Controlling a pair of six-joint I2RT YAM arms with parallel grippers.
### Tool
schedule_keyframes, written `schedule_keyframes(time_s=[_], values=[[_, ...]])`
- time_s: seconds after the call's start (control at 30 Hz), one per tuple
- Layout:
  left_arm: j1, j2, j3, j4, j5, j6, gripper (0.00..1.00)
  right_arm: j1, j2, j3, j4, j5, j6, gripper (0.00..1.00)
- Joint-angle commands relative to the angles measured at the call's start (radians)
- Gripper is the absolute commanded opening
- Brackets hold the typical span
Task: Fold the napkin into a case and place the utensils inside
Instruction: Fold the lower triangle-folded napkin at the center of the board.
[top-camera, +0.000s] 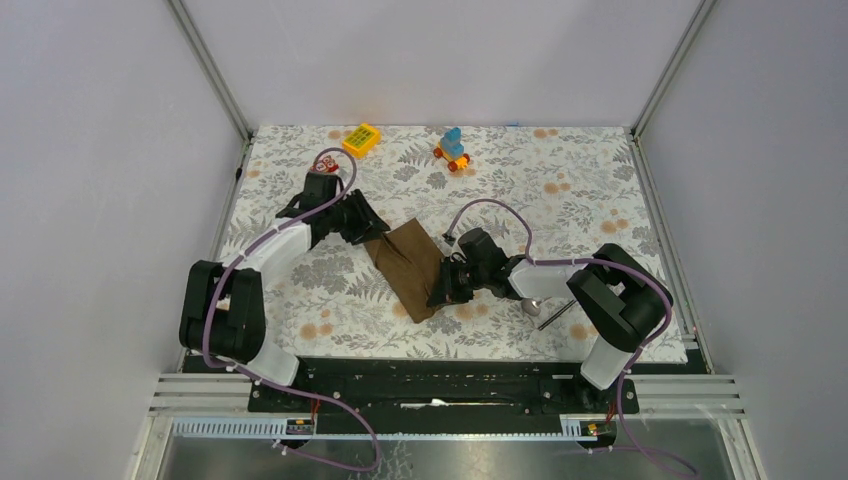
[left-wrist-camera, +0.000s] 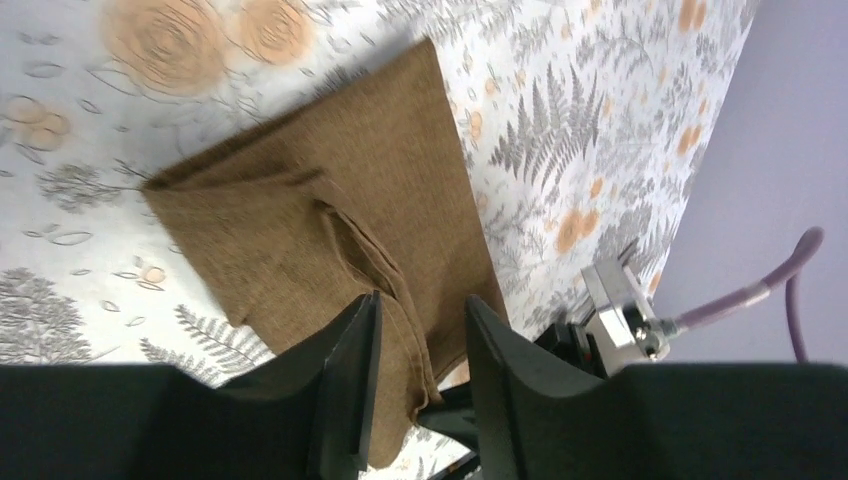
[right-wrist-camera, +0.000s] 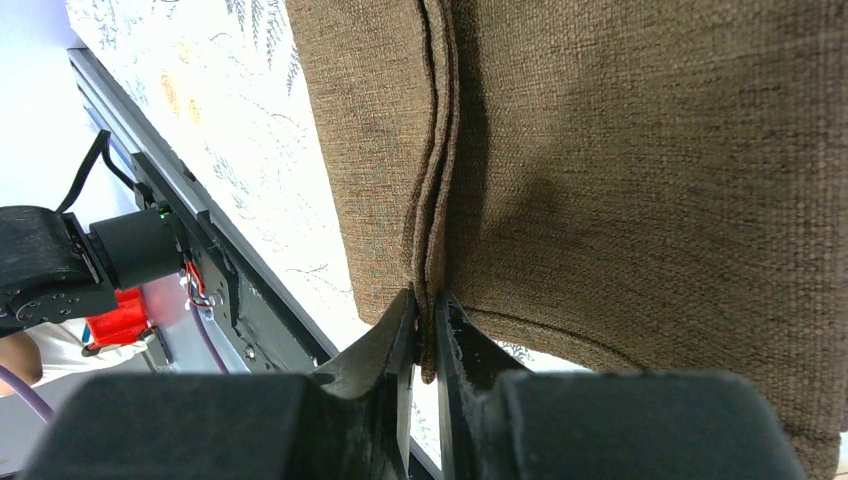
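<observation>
The brown napkin (top-camera: 408, 266) lies folded into a narrow rectangle, slanting across the middle of the floral tablecloth (top-camera: 560, 200). My left gripper (top-camera: 374, 233) is at its far end, open, empty and hovering above the napkin (left-wrist-camera: 330, 200). My right gripper (top-camera: 441, 291) is at the near right edge, shut on the layered edge of the napkin (right-wrist-camera: 620, 150), which is pinched at the fingertips (right-wrist-camera: 427, 305). The silver spoon (top-camera: 530, 306) and the thin dark stick (top-camera: 554, 315) lie under the right arm, outside the cloth.
A yellow block (top-camera: 362, 139), a blue wheeled toy (top-camera: 452, 148) and a small red toy (top-camera: 328, 163) stand along the far edge. The black base rail (top-camera: 440, 375) runs along the near edge. The enclosure posts stand at the far corners.
</observation>
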Motion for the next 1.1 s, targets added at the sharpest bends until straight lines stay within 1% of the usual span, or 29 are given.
schedule_keyframes(time_s=[0.0, 0.03, 0.1, 0.13, 0.3, 0.57, 0.73, 0.77, 0.93, 1.03, 1.07], values=[[0.043, -0.011, 0.011, 0.061, -0.009, 0.022, 0.34, -0.004, -0.02, 0.033, -0.006, 0.018, -0.002, 0.0], [0.046, -0.003, 0.014, 0.063, -0.021, 0.026, 0.28, -0.004, -0.02, 0.035, -0.007, 0.018, -0.003, 0.0], [0.051, 0.014, 0.017, 0.079, -0.033, 0.026, 0.11, -0.004, -0.02, 0.037, -0.011, 0.019, -0.003, 0.0], [0.054, 0.023, 0.015, 0.097, -0.028, 0.022, 0.07, -0.004, -0.021, 0.039, -0.014, 0.021, -0.005, 0.0], [0.054, 0.09, 0.006, 0.195, 0.059, -0.008, 0.11, -0.004, -0.024, 0.038, -0.018, 0.026, -0.007, 0.0], [0.054, 0.142, -0.054, 0.315, 0.074, -0.047, 0.11, -0.004, -0.022, 0.039, 0.0, -0.003, -0.017, 0.0], [0.054, 0.209, -0.05, 0.376, 0.086, -0.062, 0.12, -0.004, -0.021, 0.052, -0.016, -0.007, -0.058, 0.09], [0.053, 0.221, -0.044, 0.376, 0.081, -0.057, 0.12, -0.004, -0.023, 0.057, -0.028, -0.006, -0.075, 0.12], [0.054, 0.249, -0.025, 0.351, 0.058, -0.031, 0.12, -0.004, -0.07, 0.108, -0.156, 0.082, -0.204, 0.35], [0.054, 0.26, -0.012, 0.34, 0.062, -0.027, 0.12, -0.005, -0.052, 0.166, -0.256, 0.118, -0.274, 0.44], [0.055, 0.26, -0.008, 0.336, 0.068, -0.027, 0.14, -0.006, -0.043, 0.183, -0.275, 0.118, -0.289, 0.48]])
